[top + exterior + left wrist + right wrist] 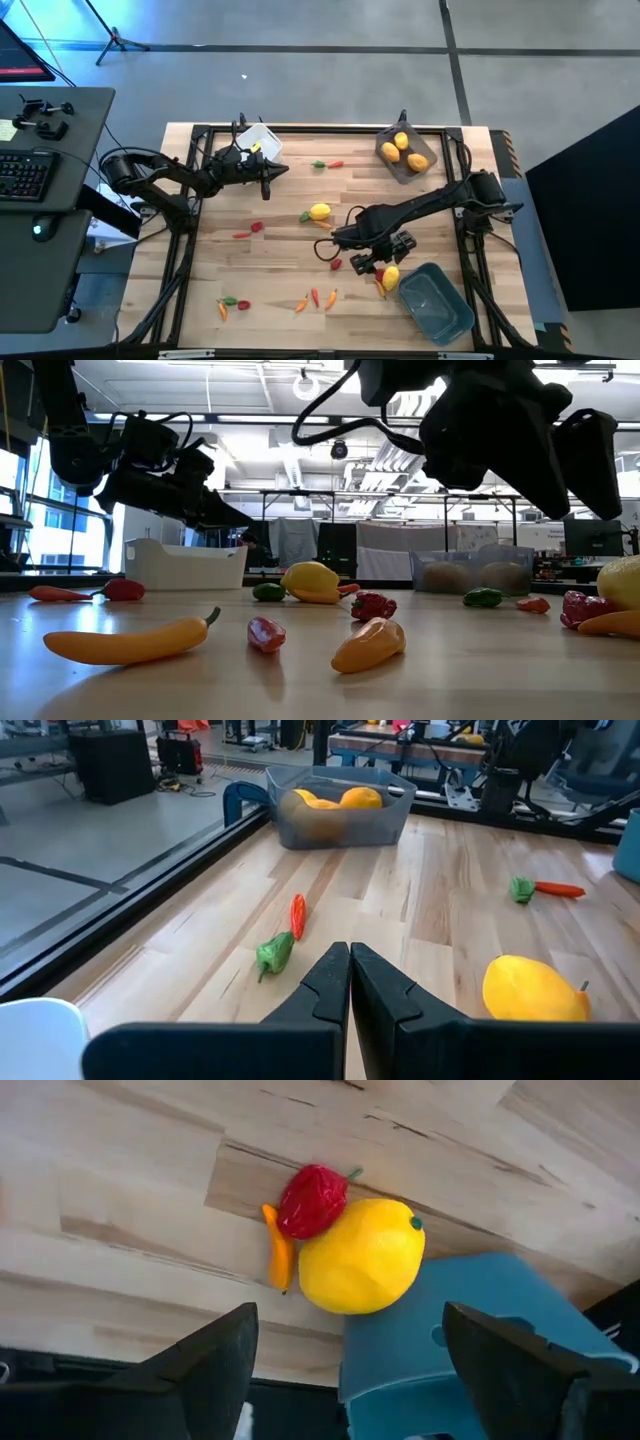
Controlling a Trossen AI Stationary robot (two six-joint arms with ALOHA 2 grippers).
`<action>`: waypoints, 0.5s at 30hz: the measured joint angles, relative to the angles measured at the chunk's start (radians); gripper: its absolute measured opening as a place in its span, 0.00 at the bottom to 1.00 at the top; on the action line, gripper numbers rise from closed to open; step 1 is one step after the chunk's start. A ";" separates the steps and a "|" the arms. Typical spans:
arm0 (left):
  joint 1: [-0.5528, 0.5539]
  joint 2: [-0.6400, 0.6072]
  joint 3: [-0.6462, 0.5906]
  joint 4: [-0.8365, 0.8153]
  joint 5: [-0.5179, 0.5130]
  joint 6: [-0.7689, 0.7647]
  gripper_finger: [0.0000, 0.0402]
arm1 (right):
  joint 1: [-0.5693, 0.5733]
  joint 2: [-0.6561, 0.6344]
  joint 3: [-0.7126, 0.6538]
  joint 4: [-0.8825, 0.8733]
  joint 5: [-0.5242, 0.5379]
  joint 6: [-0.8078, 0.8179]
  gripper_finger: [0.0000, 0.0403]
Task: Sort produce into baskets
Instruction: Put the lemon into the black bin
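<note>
The yellow lemon (362, 1256) lies on the wood straight ahead of the right gripper (355, 1365), centred between its widely spread fingers, touching a red pepper (313, 1200) and a thin orange pepper (279, 1250) on its far side and the blue-teal bin (470, 1330) beside it. Being oval, it offers a modest long axis to align to. The left gripper (349, 982), fingers pressed together and empty, hangs well away beside the white bin (258, 141), so the right arm is the nearer.

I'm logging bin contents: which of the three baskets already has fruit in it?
The translucent grey basket at the table's far right corner: three yellow-orange fruits lie inside. The blue basket near the right gripper shows none; the white basket has a small yellow item inside.
</note>
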 joint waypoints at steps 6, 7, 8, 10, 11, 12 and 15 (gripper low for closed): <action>0.000 0.000 0.000 0.000 0.000 -0.033 0.00 | 0.020 0.000 -0.001 -0.017 0.001 0.093 0.76; 0.000 0.000 0.000 0.000 0.000 -0.033 0.00 | 0.025 0.000 -0.008 -0.012 0.002 0.105 0.76; 0.000 0.000 0.000 0.000 0.000 -0.033 0.00 | 0.028 0.000 -0.020 -0.004 0.002 0.118 0.76; 0.000 0.000 0.000 0.000 0.000 -0.033 0.00 | 0.034 0.002 -0.052 0.010 -0.001 0.137 0.76; 0.000 0.000 0.000 0.000 0.000 -0.033 0.00 | 0.037 0.002 -0.071 0.024 -0.006 0.139 0.76; 0.000 0.000 0.000 0.000 0.000 -0.033 0.00 | 0.038 0.002 -0.089 0.038 -0.011 0.139 0.76; 0.000 0.000 0.000 0.000 0.000 -0.033 0.00 | 0.038 0.002 -0.134 0.078 -0.013 0.138 0.76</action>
